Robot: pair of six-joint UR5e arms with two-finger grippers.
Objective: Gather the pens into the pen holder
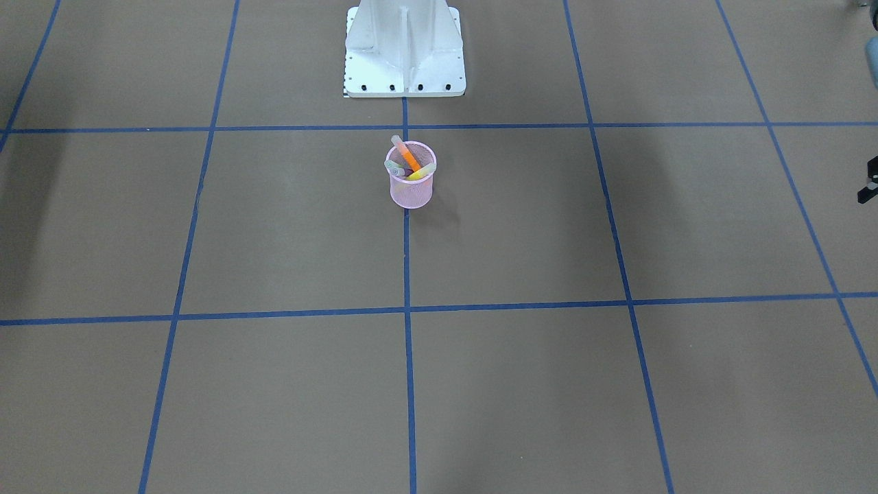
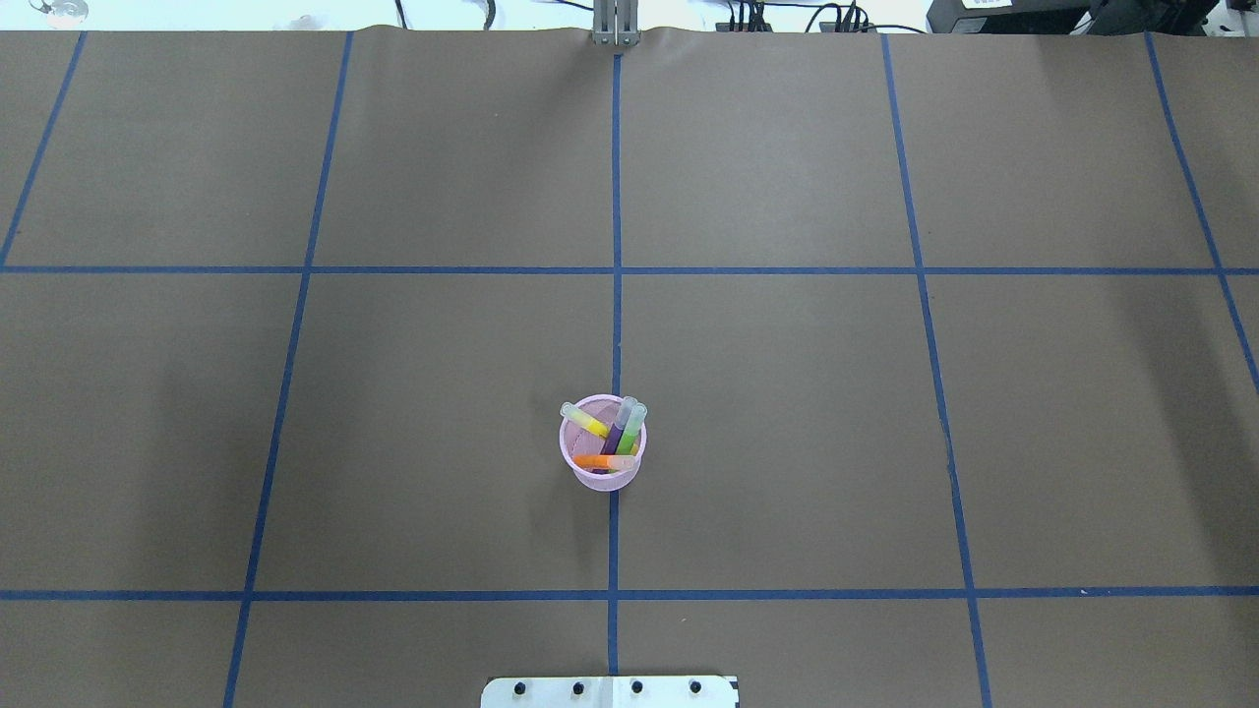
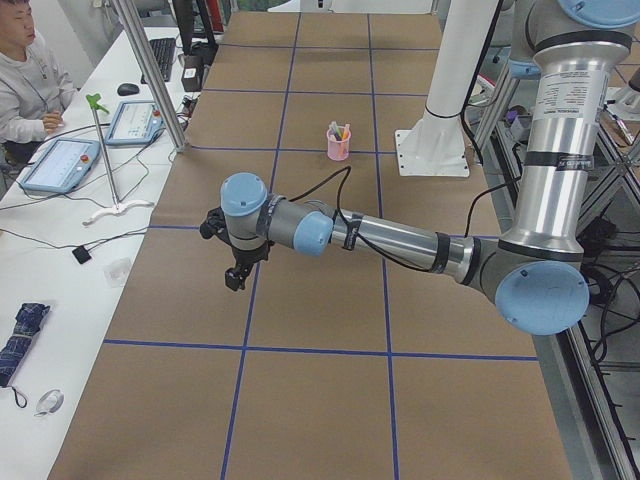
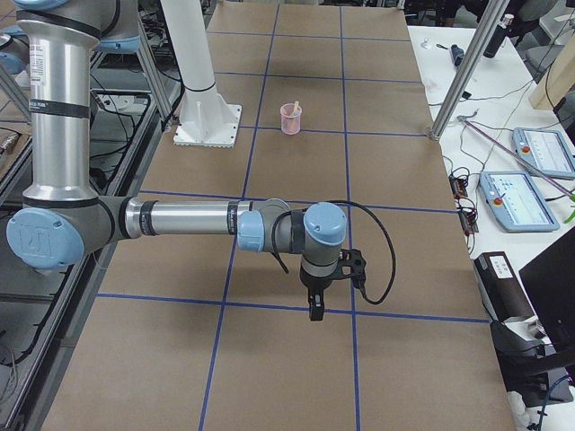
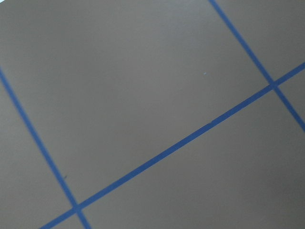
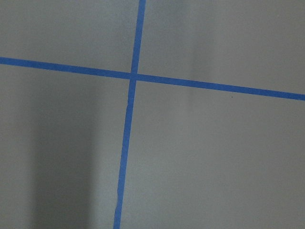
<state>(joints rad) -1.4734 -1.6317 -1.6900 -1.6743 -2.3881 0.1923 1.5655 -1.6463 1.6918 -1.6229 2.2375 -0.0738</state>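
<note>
1. We see the table (image 2: 787,393) covered in matte brown paper, split into big squares by blue tape lines (image 2: 616,246).
2. The two side views show the arms, and the front view shows a bit of one at its right edge. The left arm (image 3: 400,240) and the right arm (image 4: 180,218) are smooth silver tubes with light-blue joint caps, each stretched well above the table, well apart from the cup.
3. The white metal robot base (image 1: 405,51) is bolted at the table's edge on the centre tape line.
4. The left pincer (image 3: 237,270) and the right pincer (image 4: 314,305) are black and point down at bare paper. We cannot tell whether either one's fingers are apart or together. The wrist views give only brown paper and tape crossings.
5. The pen holder (image 2: 602,480), a small round pink wire-mesh cup, stands upright on the centre line, near the base.
6. All four pens lean inside it with their whitish caps up: the yellow pen (image 2: 590,423), purple pen (image 2: 617,435), green pen (image 2: 630,433) and orange pen (image 2: 595,460). The overhead view separates all four. The front-facing view shows the orange and yellow ones clearly.
</note>
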